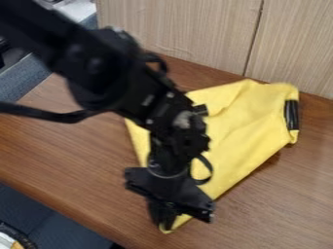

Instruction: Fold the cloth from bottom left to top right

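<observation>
The black gripper (166,219) hangs low over the bottom corner of the yellow cloth (240,131), near the table's front edge. A small tip of yellow shows just below and to the right of it. The cloth lies spread toward the upper right, with creases near its top corner and a raised, bunched right end. The arm crosses in front of the cloth's left part and hides much of it.
A black ribbed item (291,115) sits at the cloth's right end. Behind the brown wooden table (71,151) stands a light wood panel (182,29). The table's front edge drops off at the lower left, above dark blue seating.
</observation>
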`<state>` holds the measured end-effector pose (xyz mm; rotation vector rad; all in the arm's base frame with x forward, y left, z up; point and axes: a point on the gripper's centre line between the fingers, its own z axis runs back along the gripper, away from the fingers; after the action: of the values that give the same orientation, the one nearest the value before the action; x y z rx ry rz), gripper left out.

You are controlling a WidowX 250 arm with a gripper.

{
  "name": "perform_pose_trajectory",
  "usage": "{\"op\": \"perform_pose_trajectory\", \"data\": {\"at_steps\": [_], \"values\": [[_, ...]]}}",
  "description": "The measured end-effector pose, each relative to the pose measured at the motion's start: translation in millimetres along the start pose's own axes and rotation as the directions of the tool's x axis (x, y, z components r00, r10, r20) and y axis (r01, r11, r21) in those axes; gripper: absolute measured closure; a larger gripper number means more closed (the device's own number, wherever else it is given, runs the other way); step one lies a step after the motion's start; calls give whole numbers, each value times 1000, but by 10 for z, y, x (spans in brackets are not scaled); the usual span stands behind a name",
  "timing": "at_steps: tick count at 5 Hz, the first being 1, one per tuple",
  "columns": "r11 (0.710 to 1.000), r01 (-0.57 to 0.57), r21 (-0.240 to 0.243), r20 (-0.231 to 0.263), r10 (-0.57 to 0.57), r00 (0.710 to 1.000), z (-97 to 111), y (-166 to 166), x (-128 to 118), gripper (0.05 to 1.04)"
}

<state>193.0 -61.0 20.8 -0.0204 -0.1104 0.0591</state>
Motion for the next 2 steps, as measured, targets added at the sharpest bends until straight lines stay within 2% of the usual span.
{"op": "perform_pose_trajectory", "data": {"at_steps": [1,2], "values": [[998,-15,-60,3,16,1000,155,39,30,1025],[995,-20,-93,23,22,999,309,43,224,1025]]}}
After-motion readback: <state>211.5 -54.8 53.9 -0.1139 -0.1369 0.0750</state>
